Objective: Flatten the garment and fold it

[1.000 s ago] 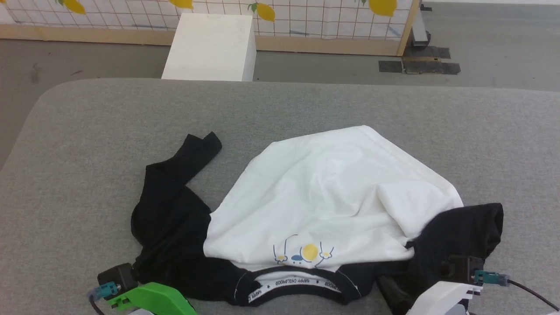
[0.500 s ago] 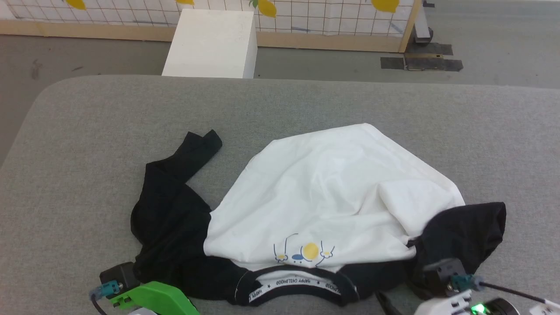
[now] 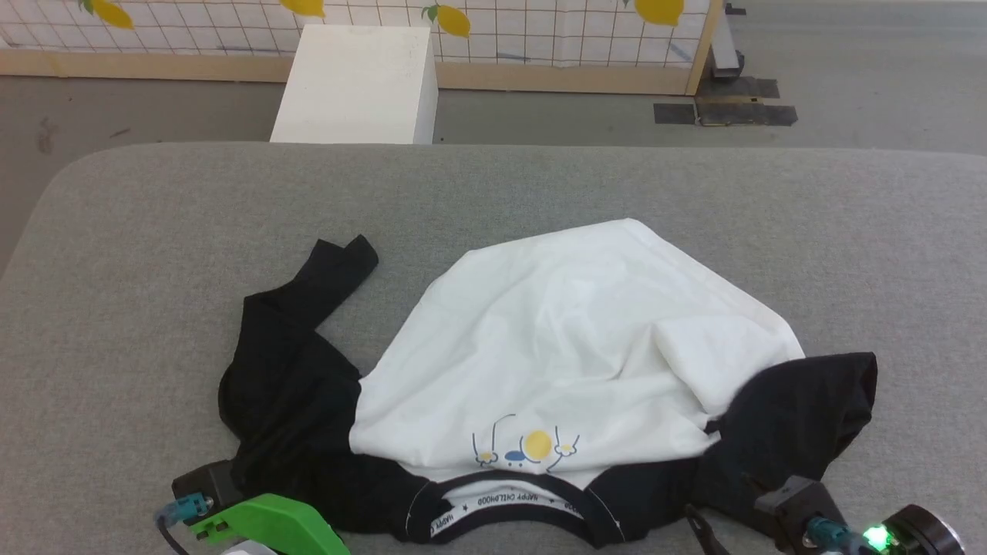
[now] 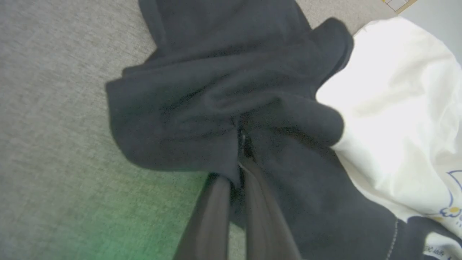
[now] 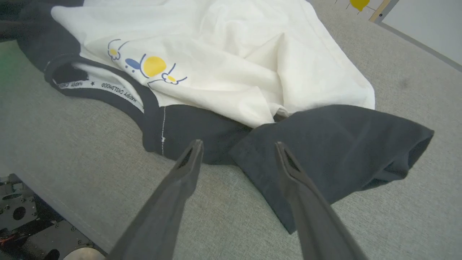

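Left wrist view shows the left gripper pressed shut, with a fold of black cloth of the garment pinched between its two fingers. Right wrist view shows the right gripper with its fingers spread wide and nothing between them. Its tips hang well above the black sleeve and the black shoulder part beside it.

Compared with one second ago, the right gripper has drawn back toward the lower right corner of the head view, away from the sleeve it was pushed against, and a green light now shows on it. The left gripper has stayed at the lower left. The whole head picture has slid a little, so the camera moved. The garment keeps nearly the same crumpled shape on the grey table, near its front edge, with the collar toward the robot and the print just beyond it.

In the head view the pinch is hidden under cloth, but the far sleeve is seen pointing toward the white box behind the table. The right wrist view adds the open mouth of the black sleeve.
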`<state>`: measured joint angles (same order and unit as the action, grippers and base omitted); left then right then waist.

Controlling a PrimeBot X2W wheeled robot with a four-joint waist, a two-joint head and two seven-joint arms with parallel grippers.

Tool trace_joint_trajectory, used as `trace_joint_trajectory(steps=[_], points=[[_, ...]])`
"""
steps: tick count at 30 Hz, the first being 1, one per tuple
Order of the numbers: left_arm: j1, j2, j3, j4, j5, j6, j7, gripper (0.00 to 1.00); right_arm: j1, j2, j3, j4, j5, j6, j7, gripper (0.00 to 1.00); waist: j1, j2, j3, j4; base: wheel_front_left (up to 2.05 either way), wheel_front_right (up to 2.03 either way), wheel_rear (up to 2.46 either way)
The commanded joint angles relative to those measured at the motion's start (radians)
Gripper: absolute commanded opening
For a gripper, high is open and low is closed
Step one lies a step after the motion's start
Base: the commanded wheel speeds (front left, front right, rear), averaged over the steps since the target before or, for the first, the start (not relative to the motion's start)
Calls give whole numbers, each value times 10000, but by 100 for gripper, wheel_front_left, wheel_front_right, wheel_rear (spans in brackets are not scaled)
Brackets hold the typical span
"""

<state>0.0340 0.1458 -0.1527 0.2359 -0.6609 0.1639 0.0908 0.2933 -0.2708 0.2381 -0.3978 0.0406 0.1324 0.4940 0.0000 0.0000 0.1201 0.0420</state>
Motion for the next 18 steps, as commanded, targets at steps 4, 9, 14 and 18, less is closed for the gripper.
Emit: trace_joint_trajectory(steps=[4, 9, 14, 18], points=[[-128, -23, -114, 102, -65, -22, 53, 0, -534, 118, -30, 798, -212, -17, -28, 100, 0, 0, 4, 9, 0, 0, 0], [-119, -63, -182, 122, -92, -34, 40, 0, -1203, 555, -50, 2183, -421, -17, -272, 100, 0, 0, 32, 62, 0, 0, 0], [-151, -70, -230, 149, -116, -48, 48, 0, -1719, 928, 13, 3561, -283, -17, -350, 28, 0, 0, 52, 150, 0, 0, 0], [-141, -69, -256, 171, -130, -44, 37, 0, -1726, 1601, -1339, 3673, -321, -17, -902, 0, 0, 0, 8, 208, 0, 0, 0]])
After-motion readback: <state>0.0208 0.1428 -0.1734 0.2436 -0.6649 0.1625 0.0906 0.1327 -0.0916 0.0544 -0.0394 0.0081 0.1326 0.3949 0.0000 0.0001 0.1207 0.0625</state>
